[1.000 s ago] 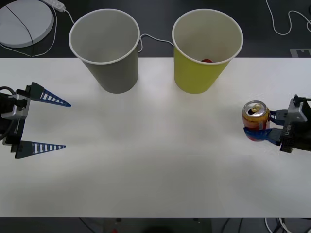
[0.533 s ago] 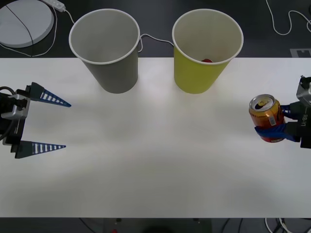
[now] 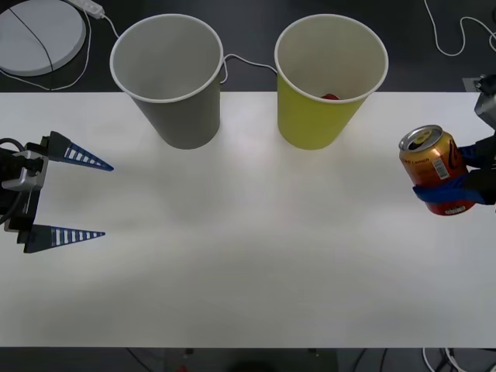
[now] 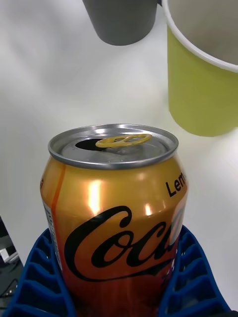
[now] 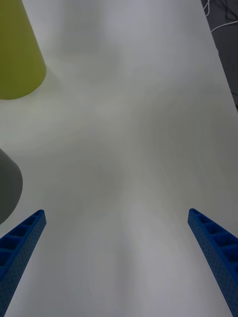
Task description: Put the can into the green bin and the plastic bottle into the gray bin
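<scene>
My right gripper (image 3: 448, 194) is shut on the orange-red can (image 3: 432, 161) and holds it tilted above the table near the right edge. In the right wrist view the can (image 4: 116, 218) stands between the blue fingers (image 4: 34, 285), its gold tab on top. The green bin (image 3: 322, 120) stands at the back, left of the can, with the gray bin (image 3: 182, 116) further left. My left gripper (image 3: 108, 200) waits open at the table's left side, empty. The left wrist view shows its fingers (image 5: 20, 242) wide apart over bare table. The plastic bottle is out of view.
A small red thing (image 3: 331, 97) shows inside the green bin. Beyond the table's far edge lie a white round disc (image 3: 39, 31) and cables (image 3: 457, 39) on the dark floor. The white table (image 3: 248, 256) lies open between both arms.
My right gripper has lifted the can off the table and carried it up and toward the right edge, tilting it. The left arm has not moved.
</scene>
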`<state>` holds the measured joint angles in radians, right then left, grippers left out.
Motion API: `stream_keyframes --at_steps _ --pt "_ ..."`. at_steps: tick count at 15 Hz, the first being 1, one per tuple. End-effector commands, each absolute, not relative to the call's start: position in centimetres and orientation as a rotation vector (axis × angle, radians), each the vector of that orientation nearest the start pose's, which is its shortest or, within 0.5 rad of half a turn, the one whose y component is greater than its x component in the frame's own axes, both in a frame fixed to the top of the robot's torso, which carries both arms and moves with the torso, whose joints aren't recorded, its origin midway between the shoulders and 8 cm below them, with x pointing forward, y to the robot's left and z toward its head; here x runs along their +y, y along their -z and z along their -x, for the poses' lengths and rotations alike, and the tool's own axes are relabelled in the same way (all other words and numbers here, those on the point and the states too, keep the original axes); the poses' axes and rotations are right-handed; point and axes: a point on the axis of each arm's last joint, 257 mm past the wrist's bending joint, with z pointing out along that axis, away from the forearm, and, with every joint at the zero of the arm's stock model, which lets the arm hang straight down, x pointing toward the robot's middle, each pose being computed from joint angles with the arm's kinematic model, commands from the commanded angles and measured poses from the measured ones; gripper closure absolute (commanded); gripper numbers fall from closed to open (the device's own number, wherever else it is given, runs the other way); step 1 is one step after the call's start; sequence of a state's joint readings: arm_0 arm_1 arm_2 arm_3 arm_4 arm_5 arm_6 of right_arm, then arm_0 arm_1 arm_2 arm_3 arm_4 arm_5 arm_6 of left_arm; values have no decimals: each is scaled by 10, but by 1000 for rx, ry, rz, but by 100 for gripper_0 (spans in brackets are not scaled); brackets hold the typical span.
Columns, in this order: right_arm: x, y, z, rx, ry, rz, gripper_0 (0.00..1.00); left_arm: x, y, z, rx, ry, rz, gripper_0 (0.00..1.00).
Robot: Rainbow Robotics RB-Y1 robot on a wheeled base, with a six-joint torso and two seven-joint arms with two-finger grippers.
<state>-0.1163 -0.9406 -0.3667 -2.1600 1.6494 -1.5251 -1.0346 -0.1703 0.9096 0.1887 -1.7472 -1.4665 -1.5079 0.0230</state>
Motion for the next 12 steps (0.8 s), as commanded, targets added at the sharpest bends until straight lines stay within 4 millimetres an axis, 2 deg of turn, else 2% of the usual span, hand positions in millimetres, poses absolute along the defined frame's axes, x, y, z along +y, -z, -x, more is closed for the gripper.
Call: stream_keyframes --at_steps 1,6,12 --pt "-262 62 -390 2054 -215 1174 100 263 158 -388 1451 294 -1781 0" --pt "-247 29 -418 2051 -142 1190 100 263 158 -388 1451 294 -1781 0" --pt "-233 4 -481 2092 -104 1234 100 263 158 -388 1451 294 -1781 0"
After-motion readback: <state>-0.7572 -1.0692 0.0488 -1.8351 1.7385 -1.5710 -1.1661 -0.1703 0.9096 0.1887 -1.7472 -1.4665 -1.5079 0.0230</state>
